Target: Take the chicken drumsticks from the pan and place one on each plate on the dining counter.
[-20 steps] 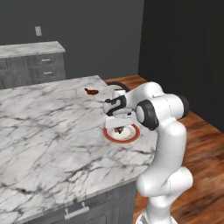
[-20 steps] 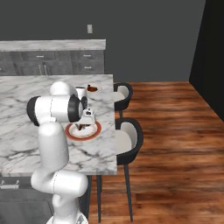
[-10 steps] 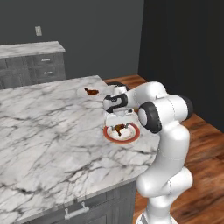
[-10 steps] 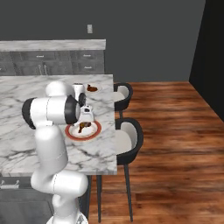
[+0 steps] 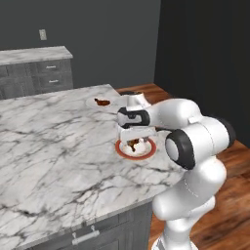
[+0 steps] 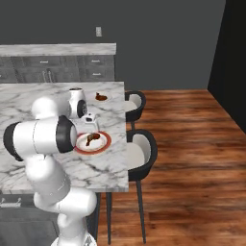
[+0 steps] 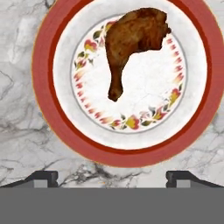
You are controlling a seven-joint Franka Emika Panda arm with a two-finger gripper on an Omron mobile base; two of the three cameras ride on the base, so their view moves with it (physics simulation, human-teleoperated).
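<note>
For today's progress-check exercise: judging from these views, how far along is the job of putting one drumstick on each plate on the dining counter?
Done: one drumstick lies on the red-rimmed plate, and a second drumstick sits on the pale plate farther along the dining counter. In hand: nothing; the gripper hangs open just above the red-rimmed plate. Left: seemingly only lifting the arm clear, since both plates look served.

The white arm rises from the base, bends at a dark-jointed elbow and reaches forward, with the wrist turned so that the hand points straight down. The gripper point(image 5: 135, 141) hangs with its jaws spread wide and nothing between them. In the hand view its two dark fingertips point(image 7: 42, 177) stand far apart at the bottom corners, touching nothing.
</note>
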